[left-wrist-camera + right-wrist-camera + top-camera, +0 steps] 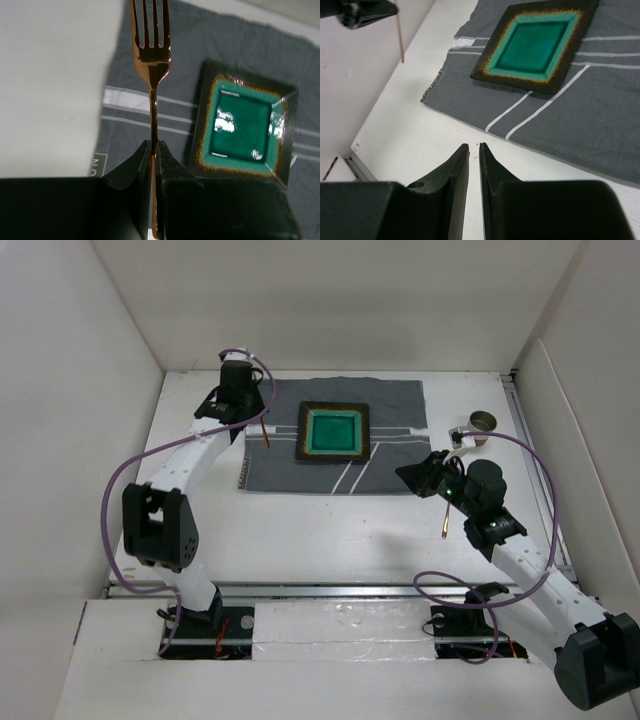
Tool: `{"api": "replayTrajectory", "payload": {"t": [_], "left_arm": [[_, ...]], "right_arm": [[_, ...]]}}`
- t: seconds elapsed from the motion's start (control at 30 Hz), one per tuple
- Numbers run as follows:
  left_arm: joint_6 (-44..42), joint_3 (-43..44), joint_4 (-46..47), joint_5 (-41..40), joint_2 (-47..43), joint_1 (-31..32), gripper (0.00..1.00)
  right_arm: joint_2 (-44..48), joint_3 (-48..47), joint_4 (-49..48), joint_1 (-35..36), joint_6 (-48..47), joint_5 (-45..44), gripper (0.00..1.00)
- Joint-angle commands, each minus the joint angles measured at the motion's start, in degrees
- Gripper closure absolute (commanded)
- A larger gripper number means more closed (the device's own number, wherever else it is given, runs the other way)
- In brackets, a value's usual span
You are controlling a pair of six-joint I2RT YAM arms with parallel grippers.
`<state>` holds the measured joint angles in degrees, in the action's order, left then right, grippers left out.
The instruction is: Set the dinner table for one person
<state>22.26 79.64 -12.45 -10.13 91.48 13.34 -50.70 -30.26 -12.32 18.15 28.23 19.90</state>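
Right now the left gripper [152,144] is pinched tight on the handle of a copper fork [152,60], tines over the grey mat's [390,455] left edge. Right gripper [474,146] hovers, jaws a slit apart, nothing seen between them. White dinner table [330,530] lies underneath, carrying mat and green plate [333,432]

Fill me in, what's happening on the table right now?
The left gripper is shut on a copper fork, holding it above the mat's left edge, beside the green plate. The right gripper hovers over the bare table by the mat's near right corner, jaws slightly apart, nothing between them. Another copper utensil shows by the right arm, and a cup stands right of the mat.
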Motion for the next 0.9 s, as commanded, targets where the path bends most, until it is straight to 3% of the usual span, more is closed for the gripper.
{"api": "replayTrajectory", "payload": {"t": [0.0, 0.03, 0.37, 0.87], "left_arm": [[-11.09, 7.52, 0.06, 8.0, 5.8, 0.72, 1.0], [-12.49, 10.42, -2.9, 9.41, 10.42, 0.72, 1.0], [-17.51, 16.34, -6.18, 6.54, 21.97, 0.72, 1.0], [-12.68, 20.65, -5.48, 7.93, 29.89, 0.72, 1.0]], "right_arm": [[-0.27, -1.29, -0.87, 1.1, -1.51, -3.19, 0.8], [-0.71, -1.55, -0.35, 1.1, -1.77, -3.29, 0.8], [-3.0, -1.56, -1.22, 3.46, -2.65, -5.92, 0.8], [-7.92, -3.22, -1.04, 5.75, -3.62, -7.25, 0.78]]}}
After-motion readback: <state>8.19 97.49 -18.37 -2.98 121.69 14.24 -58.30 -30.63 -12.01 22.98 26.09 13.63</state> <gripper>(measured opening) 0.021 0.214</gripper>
